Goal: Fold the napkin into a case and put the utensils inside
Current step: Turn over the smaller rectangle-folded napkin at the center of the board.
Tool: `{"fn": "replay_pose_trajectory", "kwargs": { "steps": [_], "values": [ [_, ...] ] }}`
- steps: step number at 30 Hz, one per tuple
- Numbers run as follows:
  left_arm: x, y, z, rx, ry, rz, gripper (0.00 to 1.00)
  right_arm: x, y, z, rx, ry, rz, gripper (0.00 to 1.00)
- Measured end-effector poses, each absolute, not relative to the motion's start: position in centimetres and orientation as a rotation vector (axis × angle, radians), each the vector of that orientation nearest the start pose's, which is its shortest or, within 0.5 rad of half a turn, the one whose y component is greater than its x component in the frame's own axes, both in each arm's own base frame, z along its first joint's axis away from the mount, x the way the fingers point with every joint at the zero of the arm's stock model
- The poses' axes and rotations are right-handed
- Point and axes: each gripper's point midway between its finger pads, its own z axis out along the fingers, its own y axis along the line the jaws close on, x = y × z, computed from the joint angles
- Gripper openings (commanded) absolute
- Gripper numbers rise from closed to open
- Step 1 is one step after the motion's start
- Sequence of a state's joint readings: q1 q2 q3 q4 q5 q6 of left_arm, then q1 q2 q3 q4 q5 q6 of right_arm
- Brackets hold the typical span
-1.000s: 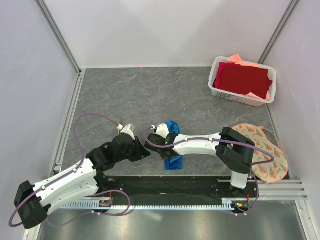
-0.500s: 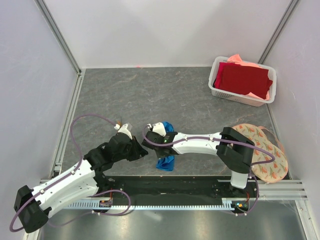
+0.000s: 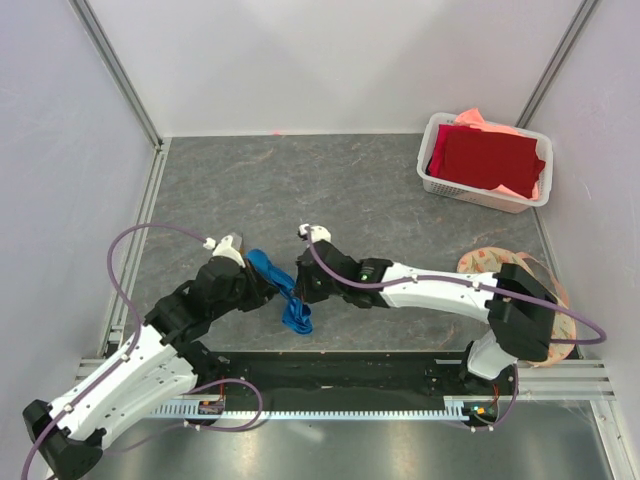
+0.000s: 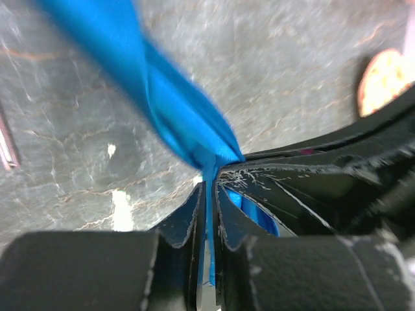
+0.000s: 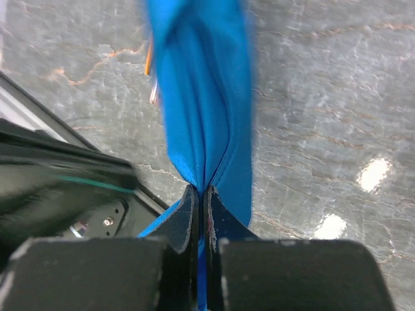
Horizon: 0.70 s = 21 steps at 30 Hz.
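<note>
Napkin (image 3: 293, 312) hanging bunched between both arms over near tabletop (image 3: 400, 200). Left claw (image 4: 209, 178) and right claw (image 5: 200, 191) each pinching it. Case not yet forming; folding and utensils both remaining.

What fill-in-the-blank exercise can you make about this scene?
1. The left gripper is shut on the ___ napkin.
2. The right gripper is ___ on the same napkin.
3. The white basket holds a dark ___ cloth.
4. The round mat lies partly under the ___ arm.

Missing words: blue; shut; red; right.
</note>
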<state>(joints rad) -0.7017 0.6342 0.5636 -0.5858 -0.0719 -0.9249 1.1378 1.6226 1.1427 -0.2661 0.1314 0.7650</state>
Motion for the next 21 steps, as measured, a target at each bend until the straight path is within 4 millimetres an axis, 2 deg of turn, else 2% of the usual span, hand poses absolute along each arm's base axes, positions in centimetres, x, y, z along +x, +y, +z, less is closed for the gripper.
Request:
{"fn": "replay_pose_trajectory", "kwargs": {
  "steps": [2, 4, 7, 10, 14, 21],
  "values": [
    [17.2, -16.7, 14.8, -0.309, 2.307, -0.769, 0.12, 18.1, 40.0, 12.0, -0.343, 2.404, 0.858, 0.00],
    [17.3, -16.4, 15.1, -0.315, 2.301, -0.750, 0.12, 18.0, 39.3, 10.6, -0.312, 2.417, 0.906, 0.00],
    [17.3, -15.9, 15.0, -0.320, 2.307, -0.716, 0.11, 17.3, 38.6, 8.1, -0.272, 2.443, 0.980, 0.00],
    [17.3, -15.7, 14.6, -0.316, 2.325, -0.687, 0.11, 16.6, 37.9, 6.6, -0.228, 2.457, 1.062, 0.00],
    [17.5, -15.6, 13.7, -0.309, 2.360, -0.640, 0.11, 16.7, 37.4, 6.2, -0.167, 2.435, 1.151, 0.00],
    [18.0, -16.0, 11.3, -0.281, 2.452, -0.548, 0.10, 17.1, 35.4, 5.9, -0.071, 2.399, 1.244, 0.00]
  ]
}}
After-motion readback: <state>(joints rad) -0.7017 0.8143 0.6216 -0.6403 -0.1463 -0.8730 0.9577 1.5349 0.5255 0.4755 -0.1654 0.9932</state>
